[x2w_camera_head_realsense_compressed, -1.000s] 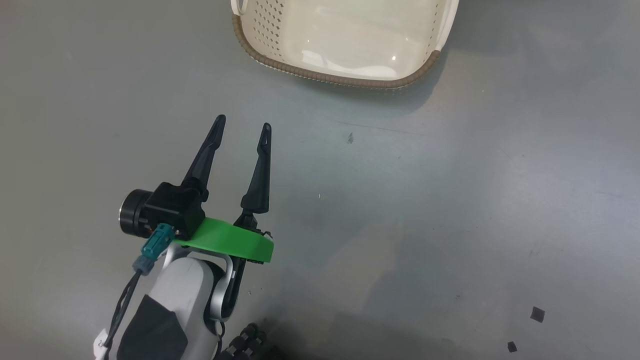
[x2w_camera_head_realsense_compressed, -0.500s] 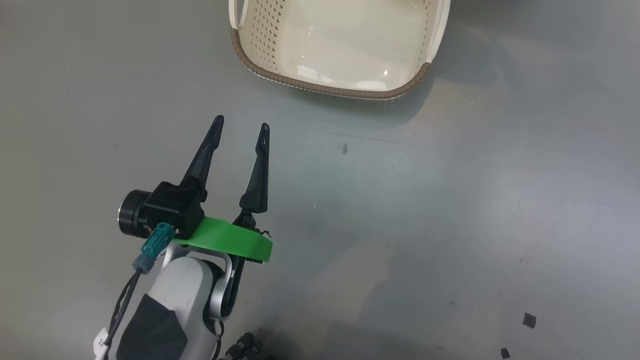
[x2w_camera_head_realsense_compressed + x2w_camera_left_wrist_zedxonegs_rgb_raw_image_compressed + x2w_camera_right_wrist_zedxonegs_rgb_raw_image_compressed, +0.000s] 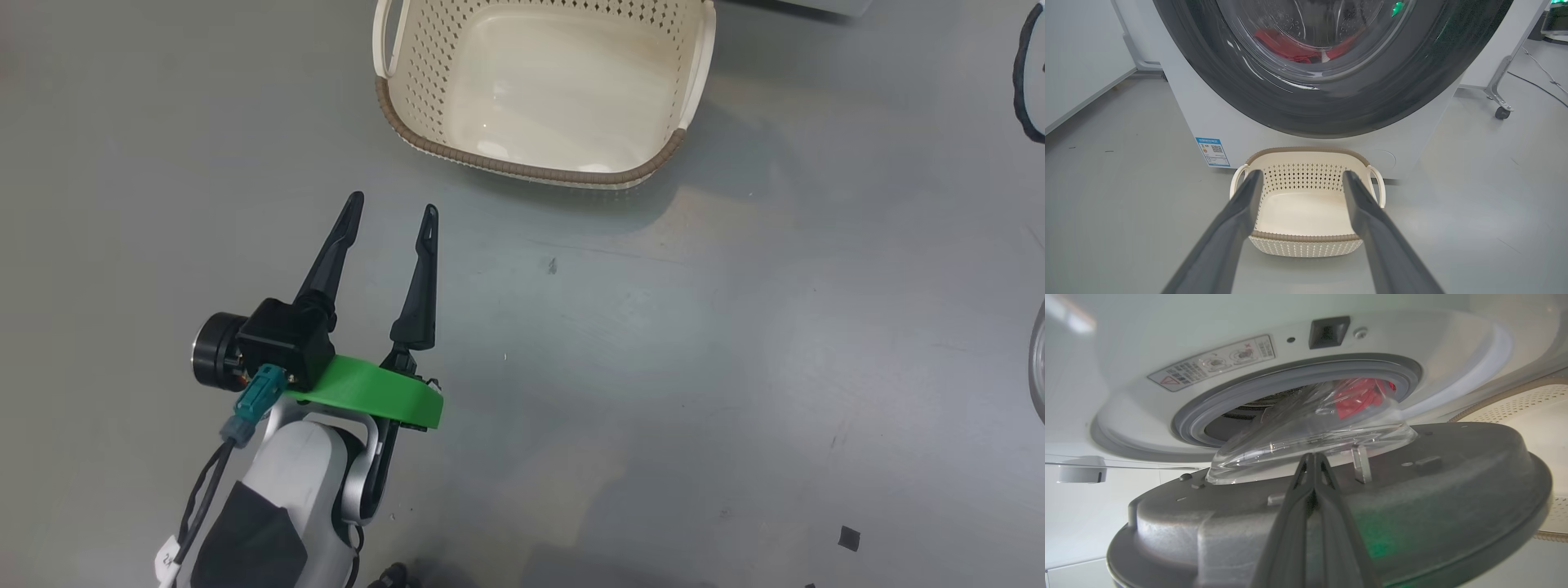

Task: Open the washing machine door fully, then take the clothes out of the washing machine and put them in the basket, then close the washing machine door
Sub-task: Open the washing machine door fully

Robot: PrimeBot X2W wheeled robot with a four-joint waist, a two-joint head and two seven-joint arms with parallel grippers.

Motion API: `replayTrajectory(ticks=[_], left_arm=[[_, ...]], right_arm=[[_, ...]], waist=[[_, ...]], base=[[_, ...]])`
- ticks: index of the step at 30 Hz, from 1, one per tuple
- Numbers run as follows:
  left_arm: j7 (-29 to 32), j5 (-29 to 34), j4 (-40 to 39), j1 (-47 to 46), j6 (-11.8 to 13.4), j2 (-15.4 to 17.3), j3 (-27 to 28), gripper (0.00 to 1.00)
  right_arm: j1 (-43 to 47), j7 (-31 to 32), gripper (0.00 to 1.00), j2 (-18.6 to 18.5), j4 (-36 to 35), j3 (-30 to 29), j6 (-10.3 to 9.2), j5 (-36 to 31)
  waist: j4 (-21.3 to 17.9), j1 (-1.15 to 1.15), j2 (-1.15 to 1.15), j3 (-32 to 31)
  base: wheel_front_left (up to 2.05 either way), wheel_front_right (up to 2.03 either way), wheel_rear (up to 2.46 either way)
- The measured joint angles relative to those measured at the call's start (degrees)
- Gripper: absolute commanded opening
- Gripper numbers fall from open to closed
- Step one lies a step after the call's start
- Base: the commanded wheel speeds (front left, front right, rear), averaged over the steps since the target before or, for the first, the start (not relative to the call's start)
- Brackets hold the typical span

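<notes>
The cream basket (image 3: 522, 167) stands empty on the grey floor, just in front of the white washing machine (image 3: 1249, 134). My left gripper (image 3: 393, 204) hovers open a short way before the basket, and in the left wrist view its gripper (image 3: 1302, 175) frames the basket (image 3: 1306, 237). The washing machine door (image 3: 1331, 114) shows its black rim, with red clothes (image 3: 1282, 43) behind the glass. In the right wrist view the door (image 3: 1453, 473) stands ajar. My right gripper (image 3: 1312, 455) is shut, its tips at the door's grey inner face below the glass bowl (image 3: 1310, 428). The red clothes (image 3: 1359, 400) lie inside the grey gasket (image 3: 1274, 386).
A blue label (image 3: 1210, 152) sits on the machine's lower left front. A wheeled frame leg (image 3: 1500, 110) and a cable (image 3: 1535, 77) lie to the machine's right, a white panel (image 3: 1077, 61) to its left. Small black scraps (image 3: 849, 537) dot the floor.
The head camera has shifted, so the basket sits lower in the view and shows more of itself. A dark curved edge has come in at the right. My left gripper holds its pose.
</notes>
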Motion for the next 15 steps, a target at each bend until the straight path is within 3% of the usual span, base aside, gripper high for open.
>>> replayTrajectory(ticks=[15], left_arm=[[0.00, 0.63, 0.78, 0.62, 0.02, 0.01, 0.49, 1.00]], right_arm=[[5.27, 2.89, 0.00, 0.94, 2.10, 0.83, 1.07, 2.19]], waist=[[-1.04, 0.00, 0.00, -3.95]], base=[[0.00, 0.00, 0.00]])
